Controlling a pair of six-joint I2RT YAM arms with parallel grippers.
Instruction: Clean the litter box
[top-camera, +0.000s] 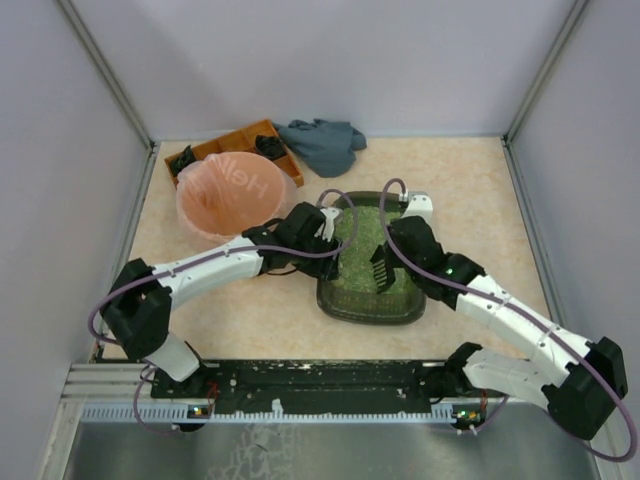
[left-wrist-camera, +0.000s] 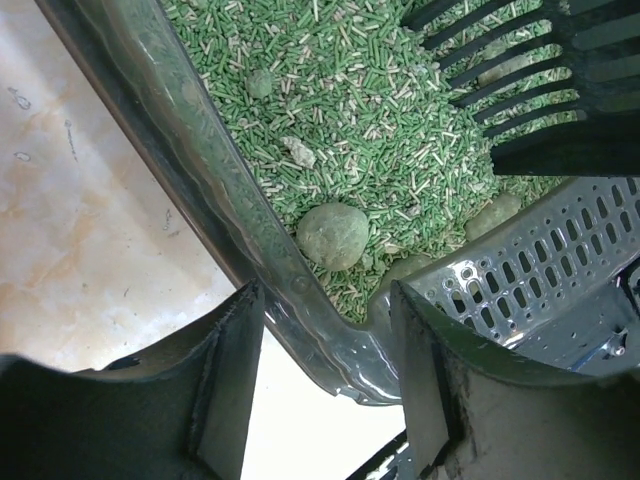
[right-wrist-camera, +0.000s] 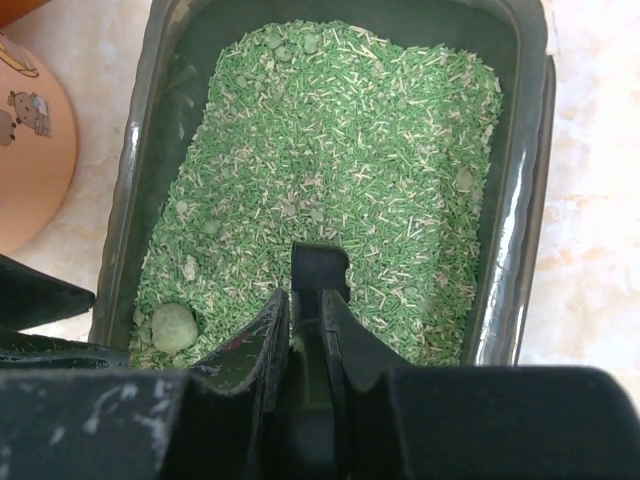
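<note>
The litter box (top-camera: 336, 292) is a dark grey-green tray of green granules at mid-table. My left gripper (top-camera: 325, 228) is at its left rim. In the left wrist view it (left-wrist-camera: 325, 295) stands open, its two fingers (left-wrist-camera: 228, 372) straddling the rim (left-wrist-camera: 205, 170) near a corner. A round greenish clump (left-wrist-camera: 332, 236) lies just inside that rim and also shows in the right wrist view (right-wrist-camera: 173, 327). My right gripper (right-wrist-camera: 305, 300) is shut on the handle of a black slotted scoop (right-wrist-camera: 320, 262), whose tines (left-wrist-camera: 520, 80) hang over the granules (right-wrist-camera: 330, 150).
A round pink-bagged bin (top-camera: 232, 195) stands just left of the box. Behind it is an orange compartmented tray (top-camera: 240, 140), with a grey cloth (top-camera: 322, 143) beside it. A perforated grey plate (left-wrist-camera: 560, 270) sits at the box's corner. Walls close in three sides.
</note>
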